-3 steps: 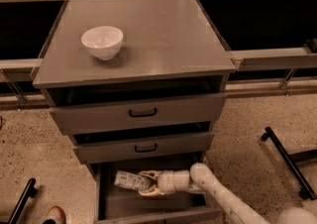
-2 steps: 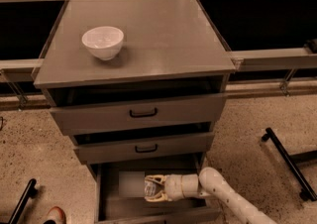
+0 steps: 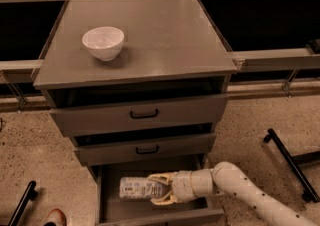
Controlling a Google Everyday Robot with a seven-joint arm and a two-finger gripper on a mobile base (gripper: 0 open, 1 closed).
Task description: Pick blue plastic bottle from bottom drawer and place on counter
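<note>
**Q:** Where is the blue plastic bottle located?

**A:** The blue plastic bottle [image 3: 133, 188] is found inside the bottom drawer [image 3: 107, 210]. It is laid on its side, with its long axis run from 9 o'clock to 3 o'clock. The speckled label is turned upward. Whether the bottle rests on the drawer floor or is raised off it cannot be determined.

**Q:** What is the condition of the gripper?

**A:** The gripper [image 3: 158, 189] is positioned in the same drawer, at the bottle's 3 o'clock end. Its two pale fingers [image 3: 161, 176] are closed onto the bottle, one set on the 12 o'clock side and one on the 6 o'clock side, so that the bottle is clamped between them. That end of the bottle is covered by the fingers. The white arm [image 3: 240, 186] is brought in from 4 o'clock of the view.

**Q:** How is the cabinet arranged?

**A:** The bottom drawer is drawn out farthest, toward 6 o'clock. At its 12 o'clock are stacked the middle drawer [image 3: 110, 153] and the top drawer [image 3: 90, 118]. Each is fitted with a black bar handle [image 3: 144, 114] and is drawn out slightly. The counter [image 3: 160, 35] is located above them. A white bowl [image 3: 103, 43] is stood upright on it, toward 9 o'clock from the counter's centre and well apart from the bottle.
</note>
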